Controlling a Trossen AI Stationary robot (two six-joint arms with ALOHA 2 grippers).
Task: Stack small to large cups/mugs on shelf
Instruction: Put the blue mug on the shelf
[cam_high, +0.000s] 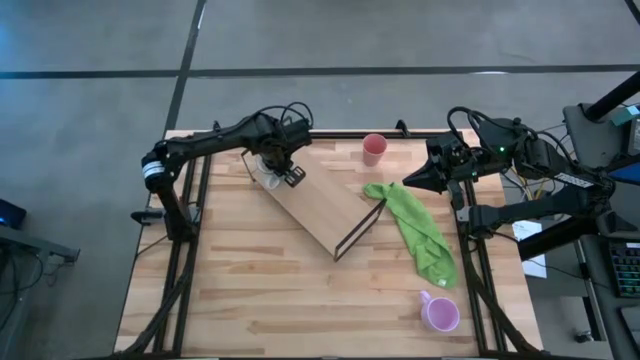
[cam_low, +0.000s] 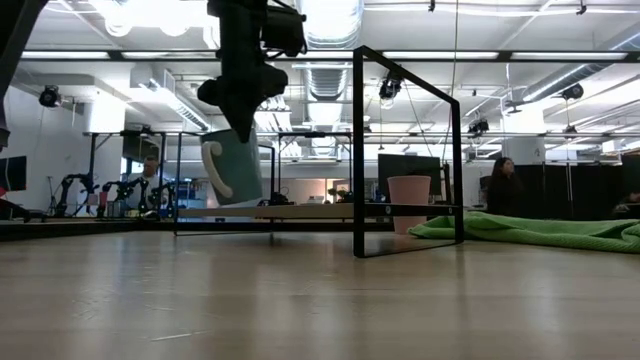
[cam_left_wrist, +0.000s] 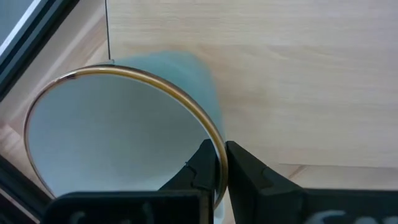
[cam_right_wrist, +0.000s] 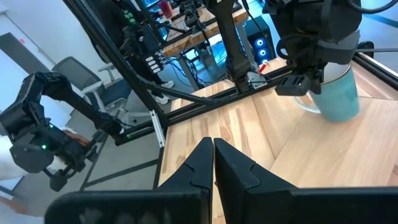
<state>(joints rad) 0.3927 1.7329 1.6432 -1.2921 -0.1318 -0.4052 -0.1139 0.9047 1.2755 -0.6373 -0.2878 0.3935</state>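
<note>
My left gripper (cam_high: 283, 170) is shut on the pale mug (cam_high: 266, 177), at the far-left end of the light-wood shelf plank (cam_high: 315, 215). In the low view the mug (cam_low: 233, 168) hangs tilted just above the plank (cam_low: 300, 211). The salmon-pink cup (cam_high: 374, 148) stands on the table by the far edge, beyond the shelf. The lilac mug (cam_high: 440, 314) stands near the table's near-right corner. My right gripper (cam_right_wrist: 213, 149) is shut and empty at the table's right side, near the far edge. My left gripper pinches the mug's wall at the gold-edged rim (cam_left_wrist: 217, 163), one finger inside the mug (cam_left_wrist: 200, 167) and one outside (cam_left_wrist: 249, 168). The fingers come from above, pointing down. The mug hangs tilted, its handle (cam_low: 210, 160) to one side; whether its base touches the plank, I cannot tell.
A green cloth (cam_high: 421, 232) lies on the table between the shelf's right end and the lilac mug. The shelf's black wire frame (cam_low: 405, 150) stands up at its near-right end. Bare tabletop (cam_high: 260, 300) lies at the near left. People show in the room beyond.
</note>
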